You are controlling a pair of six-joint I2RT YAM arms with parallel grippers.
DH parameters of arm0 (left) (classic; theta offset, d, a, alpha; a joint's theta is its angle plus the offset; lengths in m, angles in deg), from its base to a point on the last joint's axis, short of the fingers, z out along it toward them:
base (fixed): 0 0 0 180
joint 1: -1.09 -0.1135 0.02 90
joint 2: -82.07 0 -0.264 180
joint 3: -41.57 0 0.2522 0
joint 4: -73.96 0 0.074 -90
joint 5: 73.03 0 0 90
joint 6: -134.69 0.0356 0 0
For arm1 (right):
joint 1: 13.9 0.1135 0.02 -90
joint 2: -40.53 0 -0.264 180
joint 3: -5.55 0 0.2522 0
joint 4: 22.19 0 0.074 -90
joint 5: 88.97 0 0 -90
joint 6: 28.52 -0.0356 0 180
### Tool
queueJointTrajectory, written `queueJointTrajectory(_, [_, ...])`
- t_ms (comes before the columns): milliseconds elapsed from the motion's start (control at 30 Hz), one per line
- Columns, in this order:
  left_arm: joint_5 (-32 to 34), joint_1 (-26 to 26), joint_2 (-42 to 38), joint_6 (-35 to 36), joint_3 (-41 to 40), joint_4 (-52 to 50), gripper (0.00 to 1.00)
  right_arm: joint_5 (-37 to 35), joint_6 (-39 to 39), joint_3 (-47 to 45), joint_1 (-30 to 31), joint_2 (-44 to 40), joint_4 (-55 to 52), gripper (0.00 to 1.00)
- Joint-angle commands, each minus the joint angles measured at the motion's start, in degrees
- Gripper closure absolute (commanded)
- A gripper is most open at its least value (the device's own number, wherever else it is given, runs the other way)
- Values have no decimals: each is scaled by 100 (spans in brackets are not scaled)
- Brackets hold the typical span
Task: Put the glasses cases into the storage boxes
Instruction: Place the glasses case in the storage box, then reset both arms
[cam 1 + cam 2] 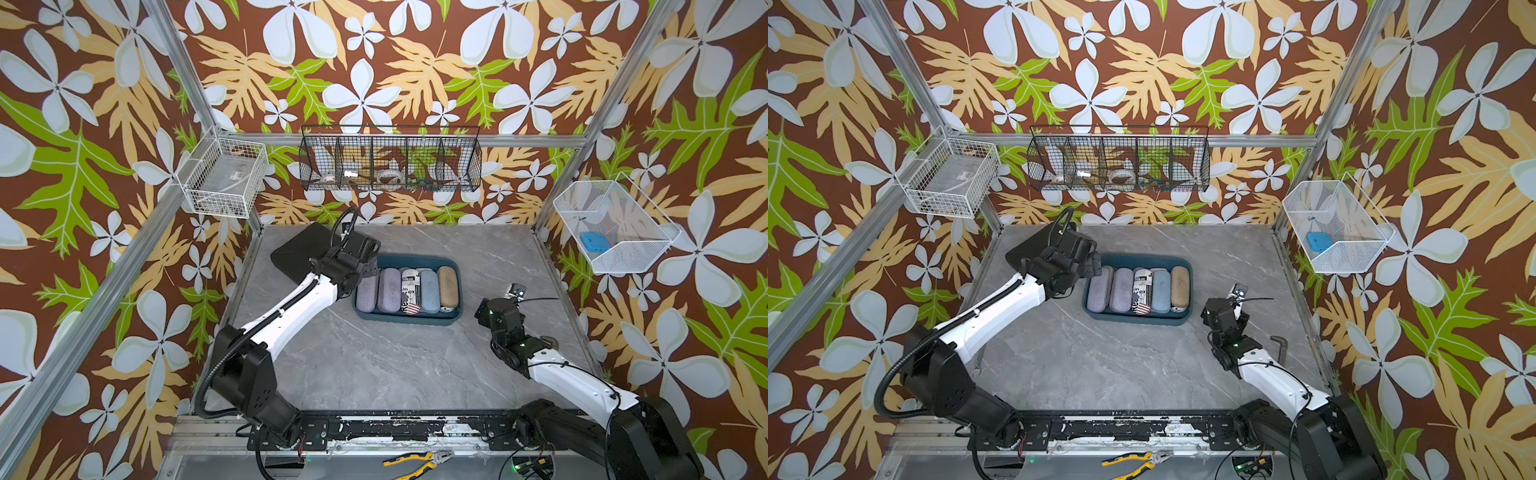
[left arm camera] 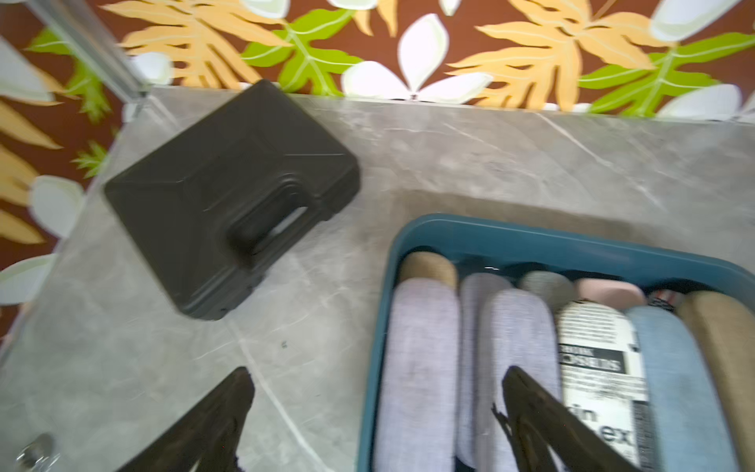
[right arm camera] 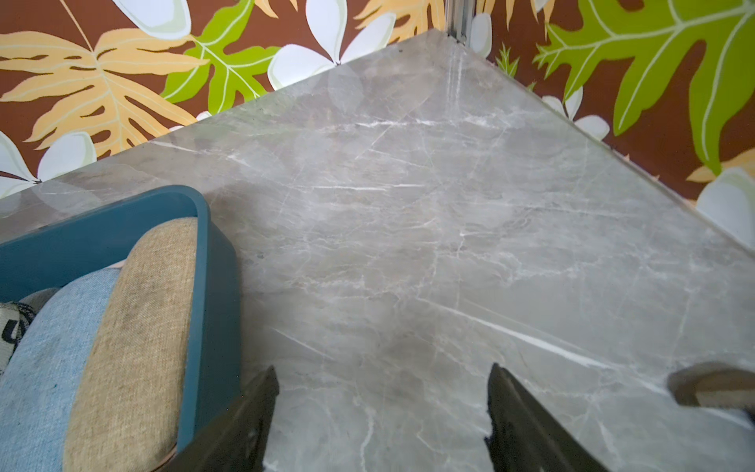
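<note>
A white wire basket (image 1: 224, 178) hangs on the floral wall at far left. Below it, a black tool case (image 2: 228, 196) with a moulded handle lies flat in the back corner of the grey marble-patterned counter (image 1: 374, 365). Just beside the case, the left claw (image 2: 376, 372) hangs over the left end of the teal plastic tub (image 1: 409, 321), jaws spread wide and pinching nothing. The left wrist view shows one finger over bare counter outside the tub wall and the other above the glasses cases (image 2: 421, 359) inside. The cases lie packed side by side in the tub. The top row in both top views is a lavender case (image 1: 368, 293), a greyer lavender case (image 1: 390, 291), a newspaper-and-flag print case (image 1: 410, 291), a light blue case (image 1: 430, 291) and a tan case (image 1: 448, 286). The ends of a grey case (image 2: 547, 282) and a pink case (image 2: 608, 291) show from a lower layer. Near the tub's right end but apart from it, the right claw (image 3: 384, 367) is over bare counter, jaws parted with nothing between them. On the right wall, a white mesh basket (image 1: 611, 224) holds a blue object (image 1: 592, 243).
</note>
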State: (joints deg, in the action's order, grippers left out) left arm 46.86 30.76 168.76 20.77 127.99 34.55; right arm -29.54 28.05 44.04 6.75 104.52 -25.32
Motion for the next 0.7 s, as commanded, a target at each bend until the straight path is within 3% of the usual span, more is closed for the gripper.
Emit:
queueJointTrajectory(0, [809, -149, -621, 79, -951, 1164, 2, -334, 696, 96, -7, 211, 735, 20])
queueJointTrajectory(167, [1608, -246, -2009, 662, -3202, 3610, 0, -558, 1085, 302, -8, 607, 975, 19])
queueJointTrajectory(333, [1615, -488, -3071, 1568, -5083, 5850, 0, -513, 1163, 421, -104, 793, 1103, 18])
queueJointTrajectory(467, [784, -1256, -3673, 1137, -5800, 6026, 0, -511, 1283, 501, -143, 844, 1108, 18])
queueJointTrajectory(667, [874, -1328, -4383, 1399, -6508, 6507, 0, -707, 1525, 412, -391, 716, 1138, 16])
